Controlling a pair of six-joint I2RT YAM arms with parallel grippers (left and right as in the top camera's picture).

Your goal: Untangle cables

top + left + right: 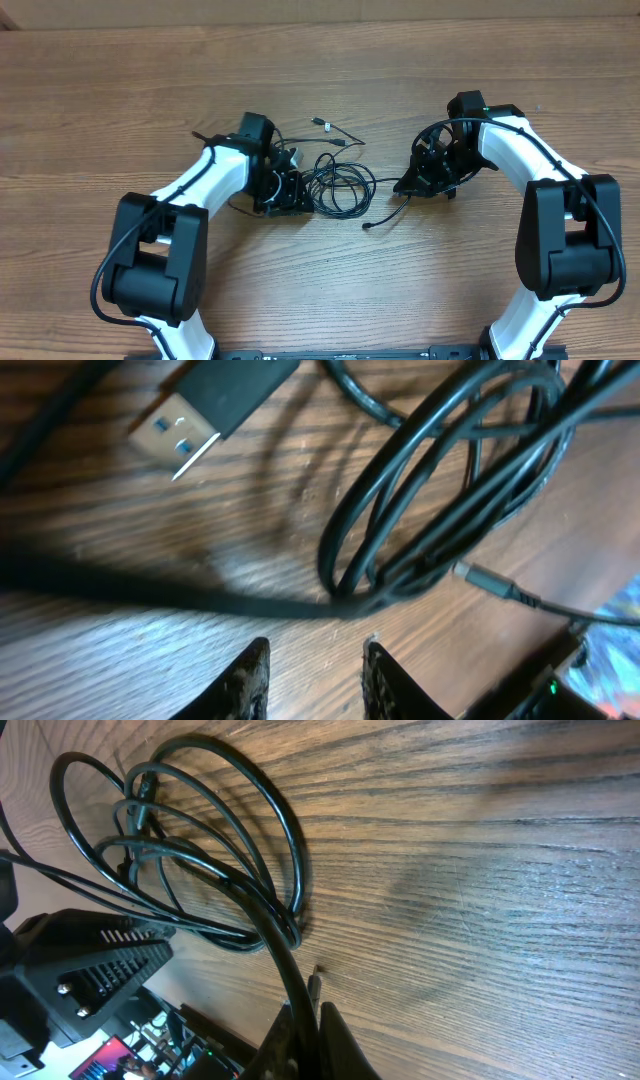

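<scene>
The cables (pixel 340 185) lie as a loose black coil on the wooden table between the two arms. One strand runs right to a plug end (pixel 368 226). My left gripper (pixel 292 192) is at the coil's left edge. In the left wrist view it (pixel 315 650) is open, with bare wood between the fingers (pixel 250 682). The coil (pixel 450 490) and a USB plug (pixel 215 400) lie just beyond the tips. My right gripper (pixel 412 183) is to the right of the coil. In the right wrist view it (pixel 310 1015) is shut on a black cable (pixel 270 930) leading to the coil (pixel 200 850).
A separate thin cord with small plugs (pixel 330 130) lies behind the coil. A small connector (pixel 495 582) rests beside the loops in the left wrist view. The wooden table (pixel 330 290) stretches all round, and the arm bases stand at the near edge.
</scene>
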